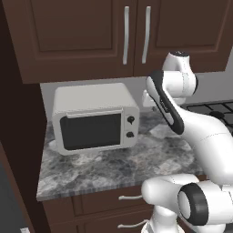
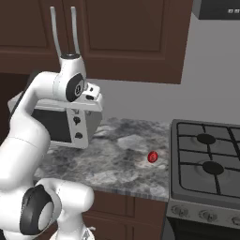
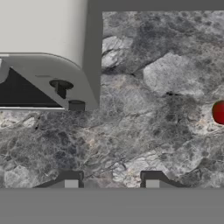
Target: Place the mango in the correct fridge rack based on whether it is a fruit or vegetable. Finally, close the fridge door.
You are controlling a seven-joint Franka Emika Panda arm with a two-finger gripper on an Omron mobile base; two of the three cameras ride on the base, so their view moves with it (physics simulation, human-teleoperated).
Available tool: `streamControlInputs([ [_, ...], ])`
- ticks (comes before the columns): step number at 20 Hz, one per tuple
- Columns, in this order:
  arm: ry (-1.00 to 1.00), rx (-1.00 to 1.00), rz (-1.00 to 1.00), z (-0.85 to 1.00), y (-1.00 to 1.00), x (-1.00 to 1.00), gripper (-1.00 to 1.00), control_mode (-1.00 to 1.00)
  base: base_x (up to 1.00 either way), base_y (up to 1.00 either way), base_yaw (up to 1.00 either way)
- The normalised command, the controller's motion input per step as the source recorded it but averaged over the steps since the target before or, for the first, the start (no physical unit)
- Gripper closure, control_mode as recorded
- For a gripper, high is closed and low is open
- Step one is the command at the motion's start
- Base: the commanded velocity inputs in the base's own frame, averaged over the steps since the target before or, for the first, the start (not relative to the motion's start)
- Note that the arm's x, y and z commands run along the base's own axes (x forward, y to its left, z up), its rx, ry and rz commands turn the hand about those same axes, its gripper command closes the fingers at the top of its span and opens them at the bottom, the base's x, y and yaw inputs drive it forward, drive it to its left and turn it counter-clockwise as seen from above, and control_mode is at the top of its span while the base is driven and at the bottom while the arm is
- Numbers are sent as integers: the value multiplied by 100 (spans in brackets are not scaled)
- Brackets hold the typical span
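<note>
Gripper (image 3: 111, 181) of mine hung empty with its fingers spread open, above the counter (image 3: 131, 140) beside the microwave (image 2: 75, 124), while the mango (image 2: 152, 157) lay near the stove (image 2: 206, 168), so I judged the pickup unstarted, needing a reach across.

Mango (image 2: 152, 157): red. Countertop (image 1: 113, 166): mottled grey stone pattern with dark and pale patches. Microwave (image 1: 93, 118): off-white casing, black window, dark knobs. Upper cabinets (image 1: 91, 36): dark brown wood, pale grey bar handles. Lower drawers (image 1: 104, 205): same brown, light handles. Stove (image 2: 206, 173): grey body, black burners. Wall (image 2: 211, 75): plain grey. Robot arm (image 2: 28, 131): white with dark joints. Finger tips (image 3: 70, 180): dark with pale grey square faces.
</note>
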Motion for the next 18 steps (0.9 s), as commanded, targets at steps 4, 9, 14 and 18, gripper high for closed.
streamControlInputs([
  [4, -6, 0, -1, -19, -22, -31, -100, -100, 0, 0, 0],
  [9, -1, 0, -10, -51, -73, -50, -100, -100, 0, 0, 0],
  [14, 0, 0, -13, -50, -67, -32, -100, -100, 0, 0, 0],
  [18, 3, -1, -2, -21, -53, -12, -100, -100, 0, 0, 0],
])
